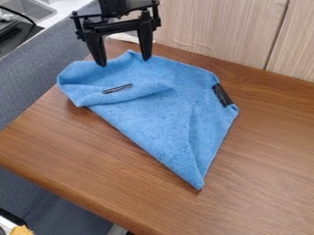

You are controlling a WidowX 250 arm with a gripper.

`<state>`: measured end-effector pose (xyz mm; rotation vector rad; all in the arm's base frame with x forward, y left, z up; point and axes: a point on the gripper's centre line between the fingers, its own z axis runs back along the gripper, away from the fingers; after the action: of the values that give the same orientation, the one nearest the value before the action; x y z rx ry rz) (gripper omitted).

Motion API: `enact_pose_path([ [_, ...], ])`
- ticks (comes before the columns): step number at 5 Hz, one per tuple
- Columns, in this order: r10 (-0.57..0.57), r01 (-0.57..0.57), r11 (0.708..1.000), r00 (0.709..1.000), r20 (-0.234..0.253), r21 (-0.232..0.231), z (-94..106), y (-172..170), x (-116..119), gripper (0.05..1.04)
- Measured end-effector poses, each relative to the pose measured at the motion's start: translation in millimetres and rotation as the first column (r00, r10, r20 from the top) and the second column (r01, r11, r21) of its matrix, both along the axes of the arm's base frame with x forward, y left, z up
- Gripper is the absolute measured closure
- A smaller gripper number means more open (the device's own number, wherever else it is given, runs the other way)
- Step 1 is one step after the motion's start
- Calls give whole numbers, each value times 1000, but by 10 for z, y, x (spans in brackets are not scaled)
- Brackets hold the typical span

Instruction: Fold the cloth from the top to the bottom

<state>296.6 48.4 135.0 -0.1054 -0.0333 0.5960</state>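
Blue, finely textured fabric cloth (165, 105): lies rumpled on brown wood-grain table (264, 151), tapers to pointed tip toward near side. Bulges in soft roll at upper left, with narrow black strip (118, 88); bears wider black patch (222, 95) at right edge. Underlayers hidden. Over top-left rim, black two-finger gripper (124, 61): hangs open, fingers wide apart; contact hard to judge. At bottom-left corner, yellowish scrap (21, 230), cut off, unidentifiable.

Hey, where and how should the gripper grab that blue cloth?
I'd pinch the blue cloth by its rumpled upper edge, from above: its loose folds look easier to catch than the flatter lower point, and the open gripper hangs over them.
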Motion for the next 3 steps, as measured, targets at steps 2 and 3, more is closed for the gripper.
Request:
enact_pose_path([
  [2,-52,52,999,997,-57,8,-203,-53,119,83],
  [3,-67,68,997,995,-79,18,-220,-115,342,83],
])
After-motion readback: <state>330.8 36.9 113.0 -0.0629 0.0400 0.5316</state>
